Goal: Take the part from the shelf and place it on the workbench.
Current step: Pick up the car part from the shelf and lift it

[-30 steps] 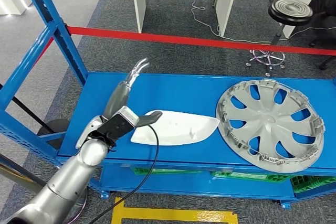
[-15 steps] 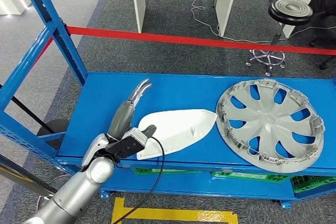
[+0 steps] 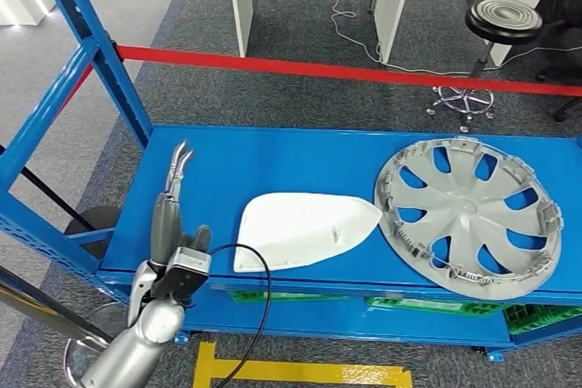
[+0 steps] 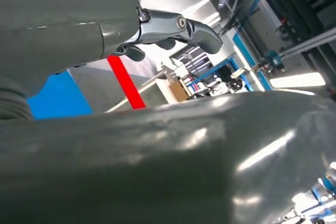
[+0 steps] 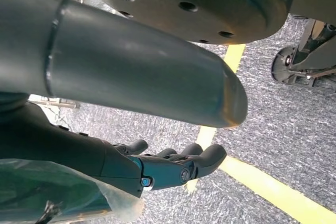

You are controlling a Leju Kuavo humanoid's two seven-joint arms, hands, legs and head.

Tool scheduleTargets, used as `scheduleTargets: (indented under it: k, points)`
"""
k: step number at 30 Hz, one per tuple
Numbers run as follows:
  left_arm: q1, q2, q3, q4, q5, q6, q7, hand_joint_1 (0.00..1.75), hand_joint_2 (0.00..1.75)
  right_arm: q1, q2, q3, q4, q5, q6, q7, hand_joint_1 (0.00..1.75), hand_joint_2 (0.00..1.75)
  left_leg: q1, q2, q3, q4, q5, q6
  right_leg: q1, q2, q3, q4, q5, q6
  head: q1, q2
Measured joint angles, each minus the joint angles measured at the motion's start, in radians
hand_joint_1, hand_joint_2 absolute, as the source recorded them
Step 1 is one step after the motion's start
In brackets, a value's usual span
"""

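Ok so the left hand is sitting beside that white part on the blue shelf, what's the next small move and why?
Probably swing the left hand back toward the white part and close on its near rounded end. The hand holds nothing, its fingers are apart, and there is bare blue shelf between it and the part. The part lies flat beside the wheel cover, so its free end is the easiest place to grip.

Bright even light, soft shadows (wrist views blurred close up)

A silver hubcap (image 3: 468,213) lies near a red barrier tape (image 3: 343,71).
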Motion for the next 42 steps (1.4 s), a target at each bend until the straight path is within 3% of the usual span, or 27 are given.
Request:
scheduleTargets:
  k: [10,21,39,42]
  points:
    - [0.019,-0.006,0.013,-0.019,0.025,0.0,-0.008,0.0,0.0,0.001,0.0,0.0,0.0,-0.003,0.0,0.001,0.0,0.0,0.0,0.0,0.0,0.0,0.0,0.0,0.0,0.0,0.0,0.0,0.0,0.0,0.0,0.0]
    - [0.087,-0.016,0.017,-0.069,0.075,-0.003,-0.089,0.0,0.0,0.001,0.0,-0.001,0.0,-0.015,0.004,0.005,0.0,0.0,0.0,0.0,0.0,0.0,0.0,0.0,0.0,0.0,0.0,0.0,0.0,0.0,0.0,0.0]
    - [0.132,-0.013,-0.004,-0.129,0.073,-0.038,-0.12,0.0,0.0,0.001,0.0,-0.006,0.0,-0.029,0.015,0.004,0.0,0.0,0.0,0.0,0.0,0.0,0.0,0.0,0.0,0.0,0.0,0.0,0.0,0.0,0.0,0.0]
    - [0.168,-0.005,-0.031,-0.14,0.05,-0.041,-0.143,0.0,0.0,0.001,0.0,-0.008,0.0,-0.035,0.015,0.0,0.0,0.0,0.0,0.0,0.0,0.0,0.0,0.0,0.0,0.0,0.0,0.0,0.0,0.0,0.0,0.0]
